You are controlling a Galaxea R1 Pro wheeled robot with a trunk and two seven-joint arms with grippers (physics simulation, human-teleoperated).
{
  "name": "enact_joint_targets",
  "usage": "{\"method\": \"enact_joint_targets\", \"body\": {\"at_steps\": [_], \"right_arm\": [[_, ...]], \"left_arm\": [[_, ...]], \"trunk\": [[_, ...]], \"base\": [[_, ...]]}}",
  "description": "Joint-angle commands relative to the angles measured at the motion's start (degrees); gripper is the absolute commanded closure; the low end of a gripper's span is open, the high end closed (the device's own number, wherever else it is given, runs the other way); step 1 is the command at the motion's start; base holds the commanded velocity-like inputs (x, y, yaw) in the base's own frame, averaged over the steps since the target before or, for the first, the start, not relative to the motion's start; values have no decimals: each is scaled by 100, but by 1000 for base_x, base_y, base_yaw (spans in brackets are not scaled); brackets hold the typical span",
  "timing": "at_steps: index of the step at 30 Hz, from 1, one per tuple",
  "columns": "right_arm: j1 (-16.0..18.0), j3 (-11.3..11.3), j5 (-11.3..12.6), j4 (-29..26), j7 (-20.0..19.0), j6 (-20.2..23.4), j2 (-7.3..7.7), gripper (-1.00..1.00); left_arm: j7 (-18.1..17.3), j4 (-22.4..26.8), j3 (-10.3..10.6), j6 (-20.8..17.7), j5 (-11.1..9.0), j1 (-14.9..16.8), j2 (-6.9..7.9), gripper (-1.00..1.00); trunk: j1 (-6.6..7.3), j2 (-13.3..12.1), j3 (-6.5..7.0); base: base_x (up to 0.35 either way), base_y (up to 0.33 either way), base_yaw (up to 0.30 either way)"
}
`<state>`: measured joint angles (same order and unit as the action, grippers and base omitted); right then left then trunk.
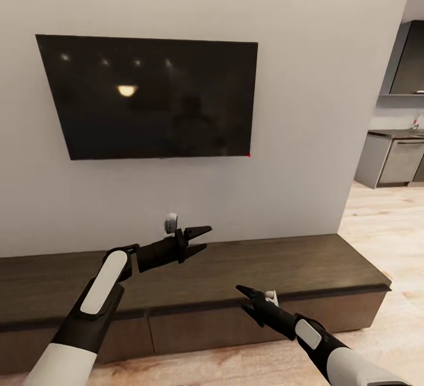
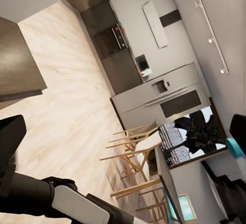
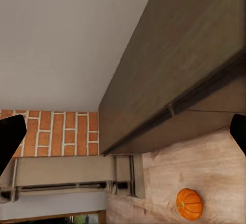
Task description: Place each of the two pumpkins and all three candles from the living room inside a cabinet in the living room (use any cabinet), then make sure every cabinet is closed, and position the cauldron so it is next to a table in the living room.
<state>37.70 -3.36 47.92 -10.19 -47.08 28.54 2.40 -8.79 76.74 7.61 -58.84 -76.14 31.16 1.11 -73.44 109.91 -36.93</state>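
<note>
In the head view the left gripper (image 1: 199, 240) hangs at about 6 o'clock from the dark television (image 1: 150, 98), over the top of the long brown cabinet (image 1: 282, 265), its two black fingers spread apart and grasping nothing. The right gripper (image 1: 245, 299) sits at roughly 5 o'clock from the left one, in front of the cabinet's closed drawer fronts, fingers likewise parted and empty. In the right wrist view one orange pumpkin (image 3: 189, 203) lies on the pale wooden floor (image 3: 220, 157), near the cabinet's front edge.
</note>
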Motion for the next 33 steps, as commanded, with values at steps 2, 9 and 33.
{"method": "enact_joint_targets", "body": {"at_steps": [2, 9, 33], "right_arm": [[2, -33, 57, -1, -163, 38, 3, -100], [1, -33, 58, 8, -696, 38, 5, -100], [1, -24, 72, 241, -715, 73, 102, -100]], "left_arm": [[-96, -1, 4, -5, 54, 4, 3, -100], [-127, 220, 5, -5, 50, 4, 5, -100], [-136, 290, 13, -5, 46, 1, 196, -100]], "trunk": [[-44, 85, -42], [-198, 365, -168], [-725, 1328, -599]], "base": [[0, 0, 0], [0, 0, 0], [0, 0, 0]]}}
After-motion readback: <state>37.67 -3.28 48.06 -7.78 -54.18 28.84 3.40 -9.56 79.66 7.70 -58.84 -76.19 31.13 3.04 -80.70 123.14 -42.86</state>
